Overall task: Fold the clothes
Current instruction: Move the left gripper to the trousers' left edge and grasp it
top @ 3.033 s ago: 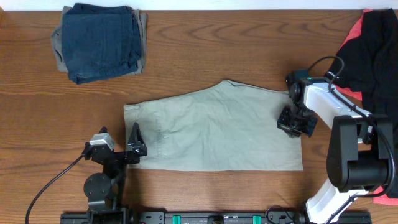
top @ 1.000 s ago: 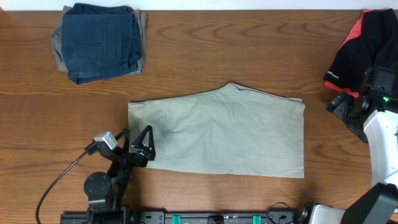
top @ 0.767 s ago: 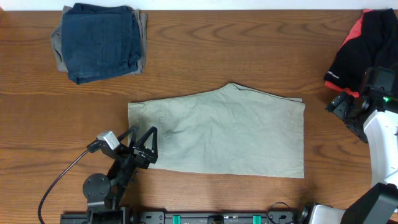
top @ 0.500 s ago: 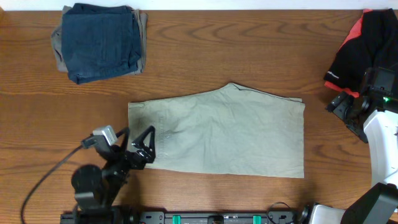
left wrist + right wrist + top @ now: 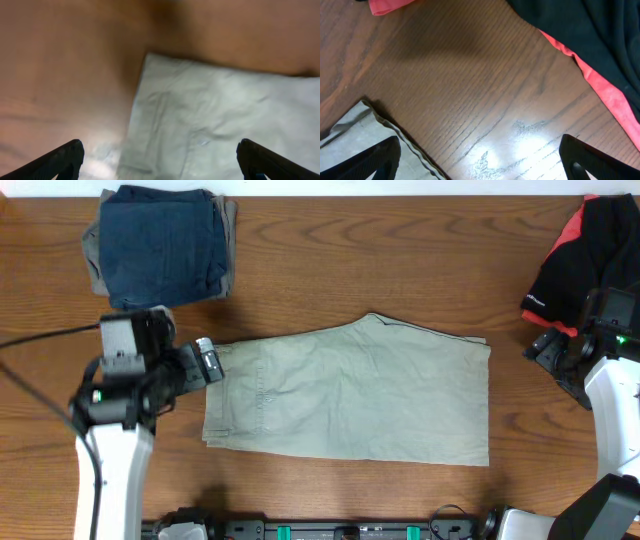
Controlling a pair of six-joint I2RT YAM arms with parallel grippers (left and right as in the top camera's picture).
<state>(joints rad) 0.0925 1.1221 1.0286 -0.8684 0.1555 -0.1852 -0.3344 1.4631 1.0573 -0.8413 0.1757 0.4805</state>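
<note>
While the wooden table (image 5: pixel 400 250) filled the overhead view, the clothes (image 5: pixel 360 395), a pair of light beige shorts, lay flat near its middle. A black and red garment (image 5: pixel 585 250) was heaped at the right edge, and a folded dark blue garment (image 5: pixel 160 245) sat at the far left corner. The left gripper (image 5: pixel 159 147) hung over the shorts' left end, fingers spread wide, holding nothing. The right gripper (image 5: pixel 480 142), likewise spread and empty, hovered over bare wood between the shorts' corner and the black and red garment.

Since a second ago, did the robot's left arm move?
Yes. The left arm moved along the end of the khaki shorts, toward the folded blue denim garment.
</note>
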